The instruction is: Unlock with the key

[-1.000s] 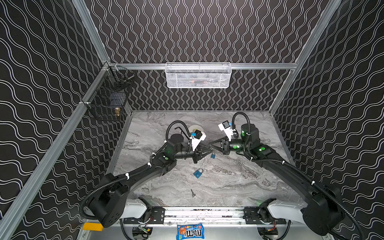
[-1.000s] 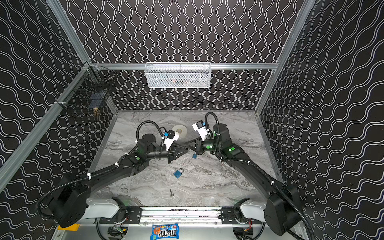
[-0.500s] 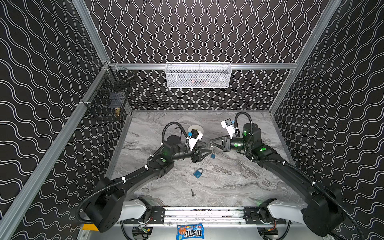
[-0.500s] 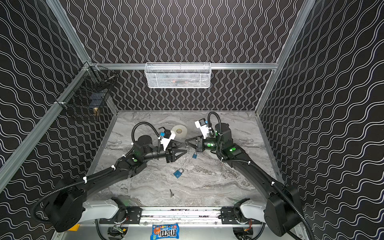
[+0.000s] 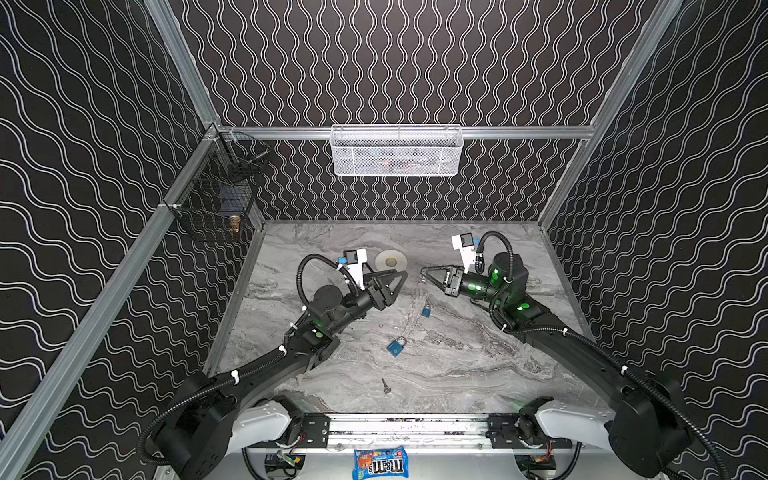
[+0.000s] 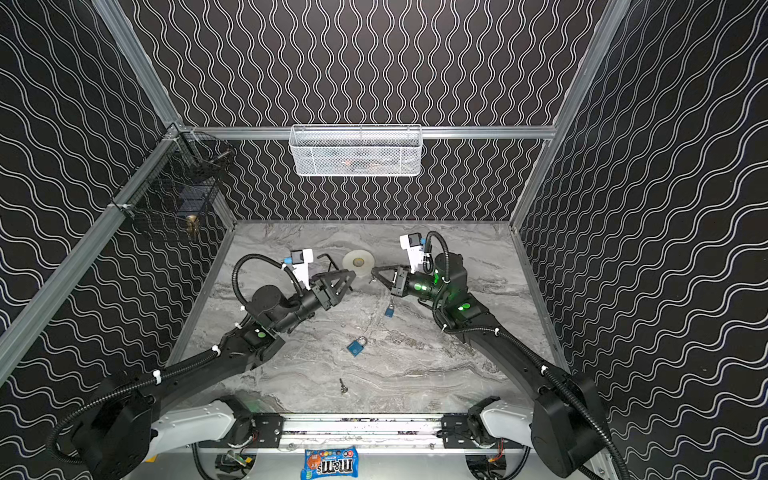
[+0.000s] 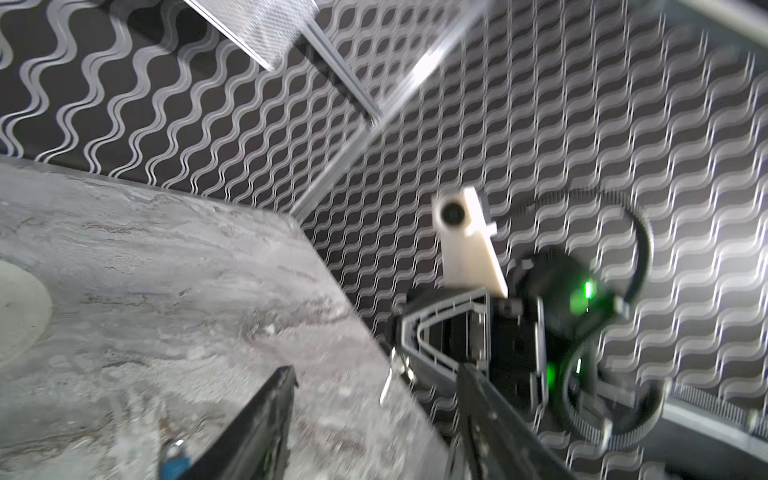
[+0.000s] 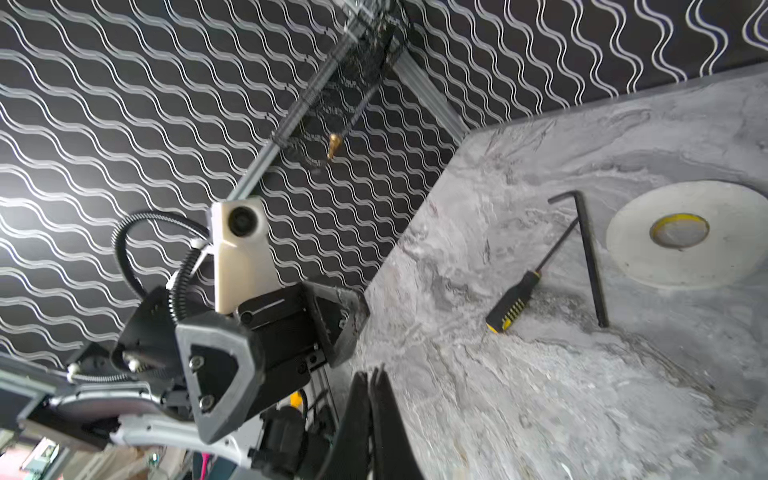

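Two padlocks [image 5: 396,345]: loose on desk [image 5: 457,374], frame centre.
Left tool [image 5: 395,280]: released, empty.
Right tool [image 5: 423,273]: clenched on key [image 7: 387,384].
Risk: unheld padlock skids under key's push.

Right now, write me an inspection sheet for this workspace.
Surface: grey marble table, no spills seen.
Job's things: small padlock and larger padlock, both blue, lie on the table; loose key lies near the front; held key dangles from the right gripper.
Clutter: tape roll, screwdriver, hex key; candy bag on the front ledge.
Grippers: left gripper open, empty; right gripper shut on the held key.
Cables: conduit loops arch over both wrists, snagging nothing.
Surroundings: white basket on the back wall, black wire basket on the left wall.
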Tool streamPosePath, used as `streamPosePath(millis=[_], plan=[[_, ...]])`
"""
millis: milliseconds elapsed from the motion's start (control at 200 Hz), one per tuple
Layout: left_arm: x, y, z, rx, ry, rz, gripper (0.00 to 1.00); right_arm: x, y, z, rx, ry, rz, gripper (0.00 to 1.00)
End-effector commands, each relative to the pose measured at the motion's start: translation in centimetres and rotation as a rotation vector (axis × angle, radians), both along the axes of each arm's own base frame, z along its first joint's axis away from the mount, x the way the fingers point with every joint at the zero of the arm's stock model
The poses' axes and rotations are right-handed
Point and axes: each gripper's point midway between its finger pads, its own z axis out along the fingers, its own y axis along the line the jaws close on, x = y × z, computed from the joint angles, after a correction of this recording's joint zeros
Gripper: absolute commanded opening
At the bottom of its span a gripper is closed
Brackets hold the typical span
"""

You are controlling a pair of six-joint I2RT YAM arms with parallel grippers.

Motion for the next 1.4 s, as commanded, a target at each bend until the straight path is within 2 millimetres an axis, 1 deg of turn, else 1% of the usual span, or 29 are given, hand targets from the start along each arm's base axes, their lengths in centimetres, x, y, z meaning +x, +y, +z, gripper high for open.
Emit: streamPosePath(millis=[0,90,140,185,315,495,606,736,811,876,966,1066,1131,1216,1281,1396], plan=[[1.0,1.1,2.3,-0.207,0.090,0.071,0.65,1.0,-0.5,3.0,0.137,-0.025,-0.091,0.00],[1.0,0.8,3.0,-0.277,0.097,0.059,0.65,1.0,-0.4,3.7,0.181,-0.021,-0.111,0.00],[1.1,0.3,3.0,-0.302,0.120,0.046,0.64,0.8,-0.1,4.0,0.197,-0.019,-0.116,0.00],[0.9,-0.1,3.4,-0.320,0.116,0.034,0.64,0.7,0.2,4.3,0.212,-0.021,-0.121,0.00],[0.6,-1.0,3.9,-0.342,0.112,0.024,0.58,0.9,0.6,4.3,0.250,-0.006,-0.151,0.00],[0.5,-1.5,3.3,-0.353,0.147,0.037,0.49,0.9,0.7,4.7,0.306,-0.001,-0.184,0.00],[0.4,-1.7,3.4,-0.375,0.145,0.041,0.46,0.7,1.1,4.9,0.312,-0.001,-0.184,0.00],[0.2,-2.4,3.2,-0.369,0.154,0.027,0.41,0.5,1.0,5.1,0.335,-0.011,-0.191,0.00],[0.1,-2.2,3.2,-0.371,0.150,0.034,0.36,0.6,1.3,4.8,0.319,0.001,-0.192,0.00],[0.0,-2.1,3.3,-0.364,0.141,0.036,0.34,0.5,1.3,4.7,0.319,0.001,-0.204,0.00],[0.0,-1.8,3.0,-0.356,0.145,0.056,0.23,0.4,1.1,4.6,0.327,-0.003,-0.219,0.00],[0.0,-1.5,2.7,-0.362,0.143,0.073,0.22,0.3,1.2,4.7,0.321,-0.006,-0.213,0.00],[0.0,-1.6,2.8,-0.359,0.138,0.069,0.19,0.2,1.2,4.7,0.320,-0.006,-0.222,0.00],[0.1,-1.8,2.7,-0.355,0.138,0.067,0.17,0.3,1.0,4.6,0.323,-0.004,-0.230,0.00],[0.1,-1.7,2.7,-0.360,0.127,0.068,0.13,0.3,1.1,4.6,0.324,-0.002,-0.229,0.00],[0.1,-1.9,2.9,-0.357,0.117,0.059,0.12,0.3,1.4,4.5,0.326,0.005,-0.218,0.00]])
